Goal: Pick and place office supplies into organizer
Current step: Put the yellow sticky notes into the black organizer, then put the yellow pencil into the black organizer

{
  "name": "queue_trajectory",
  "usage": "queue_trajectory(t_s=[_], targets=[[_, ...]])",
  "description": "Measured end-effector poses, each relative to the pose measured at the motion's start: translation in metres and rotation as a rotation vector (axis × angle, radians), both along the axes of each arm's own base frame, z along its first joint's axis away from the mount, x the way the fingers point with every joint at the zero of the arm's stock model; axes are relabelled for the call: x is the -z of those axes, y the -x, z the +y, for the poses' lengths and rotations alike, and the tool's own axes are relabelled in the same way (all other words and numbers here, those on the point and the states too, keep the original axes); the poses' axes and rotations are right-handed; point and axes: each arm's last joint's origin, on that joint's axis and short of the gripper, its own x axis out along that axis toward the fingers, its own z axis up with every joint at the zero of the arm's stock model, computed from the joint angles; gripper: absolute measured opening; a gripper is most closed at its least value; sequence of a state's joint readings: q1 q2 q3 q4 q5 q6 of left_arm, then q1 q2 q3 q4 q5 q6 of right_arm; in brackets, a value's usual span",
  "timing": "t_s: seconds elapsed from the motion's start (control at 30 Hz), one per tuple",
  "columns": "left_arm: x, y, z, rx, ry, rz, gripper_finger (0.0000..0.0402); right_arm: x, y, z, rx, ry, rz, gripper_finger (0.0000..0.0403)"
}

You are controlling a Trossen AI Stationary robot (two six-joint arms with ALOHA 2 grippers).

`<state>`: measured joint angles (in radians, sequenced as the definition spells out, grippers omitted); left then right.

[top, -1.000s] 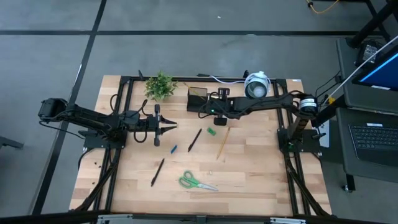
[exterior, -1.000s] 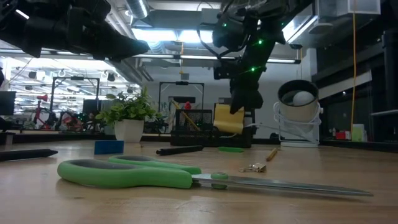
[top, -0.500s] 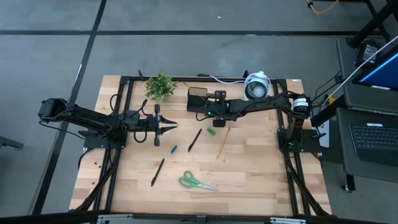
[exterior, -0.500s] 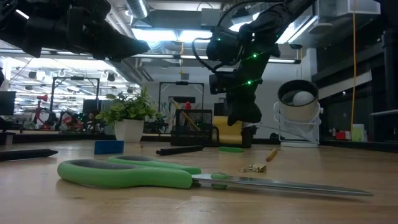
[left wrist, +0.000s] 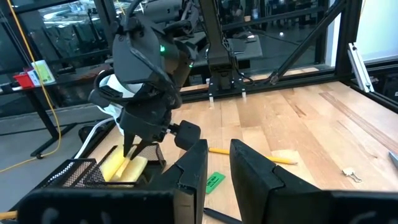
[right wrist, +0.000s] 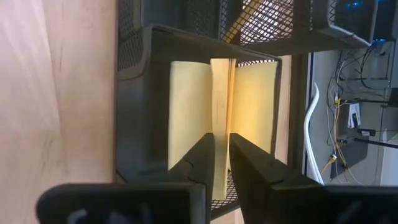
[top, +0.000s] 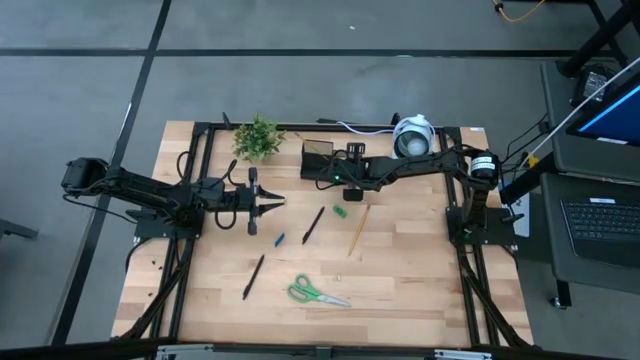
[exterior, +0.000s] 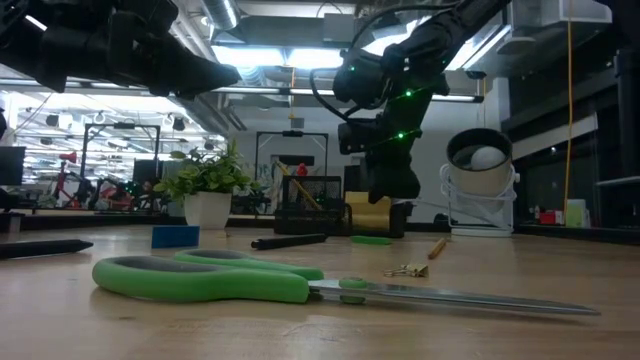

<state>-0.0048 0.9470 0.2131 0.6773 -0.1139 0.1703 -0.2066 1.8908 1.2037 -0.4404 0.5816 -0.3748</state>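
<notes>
Yellow sticky-note pad (right wrist: 214, 134) sits inside the organizer (top: 318, 160) at the far edge, with the right gripper (right wrist: 222, 163) fingers slightly spread around it, while pens, pencil (top: 355, 229) and scissors (top: 317, 292) lie on the table (top: 420, 280); left gripper (top: 272, 204) hovers narrowly open.

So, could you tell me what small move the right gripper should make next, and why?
Probably open wider and lift clear: the right gripper hangs over the black mesh organizer, and the yellow sticky-note pad between its fingers already sits inside a compartment.
</notes>
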Motion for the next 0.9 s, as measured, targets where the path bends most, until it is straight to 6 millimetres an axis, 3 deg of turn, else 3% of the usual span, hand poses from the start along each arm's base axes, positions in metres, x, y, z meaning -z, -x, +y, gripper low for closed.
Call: queue_trajectory(t_s=[0.47,0.9], targets=[[0.000,0.000,0.000,0.000,0.000,0.000,0.0063,-0.006,-0.005,0.009,-0.017,-0.009,-0.020,0.0057],[0.000,0.000,0.000,0.000,0.000,0.000,0.0063,-0.072,-0.015,0.021,0.121,-0.071,-0.010,0.0058]])
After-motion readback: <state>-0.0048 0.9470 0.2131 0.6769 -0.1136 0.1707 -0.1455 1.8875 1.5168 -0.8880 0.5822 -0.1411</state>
